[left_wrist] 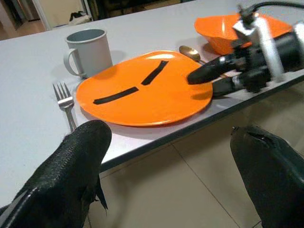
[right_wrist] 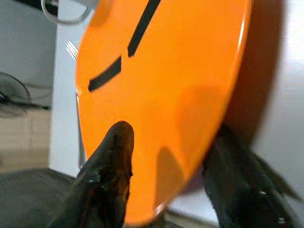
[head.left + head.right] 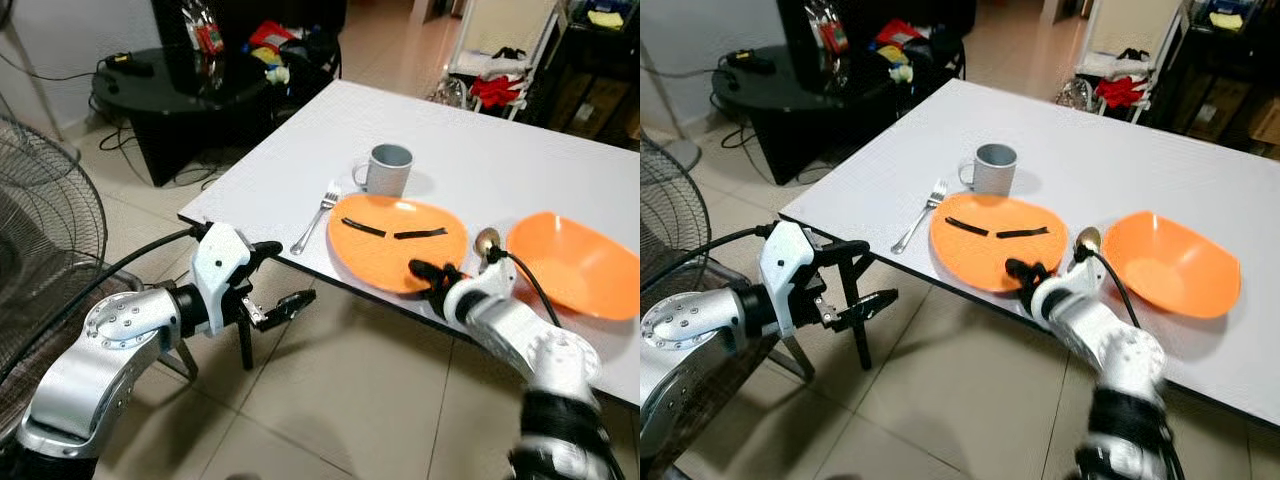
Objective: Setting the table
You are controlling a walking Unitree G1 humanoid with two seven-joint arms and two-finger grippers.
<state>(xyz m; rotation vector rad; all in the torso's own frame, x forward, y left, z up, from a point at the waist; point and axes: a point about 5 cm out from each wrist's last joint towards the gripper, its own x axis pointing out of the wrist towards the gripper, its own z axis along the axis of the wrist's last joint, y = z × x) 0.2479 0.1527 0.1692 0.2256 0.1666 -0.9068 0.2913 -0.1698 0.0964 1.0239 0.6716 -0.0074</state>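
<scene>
An orange plate (image 3: 395, 240) with two black stripes lies near the front edge of the white table (image 3: 500, 130). My right gripper (image 3: 428, 278) is at the plate's near rim and open around it, one finger on top (image 2: 111, 161) and the other under the rim (image 2: 237, 175). A grey mug (image 3: 388, 168) stands just behind the plate, and a fork (image 3: 318, 218) lies to its left. A gold spoon (image 3: 487, 240) lies between the plate and an orange bowl (image 3: 572, 262). My left gripper (image 3: 288, 275) hangs open and holds nothing, beside the table's left corner.
A standing fan (image 3: 40, 230) is close at my left. A black side table (image 3: 170, 80) with clutter and cables stands beyond the table's far left corner. A rack with clothes (image 3: 495, 85) is at the back. Tiled floor lies below the left gripper.
</scene>
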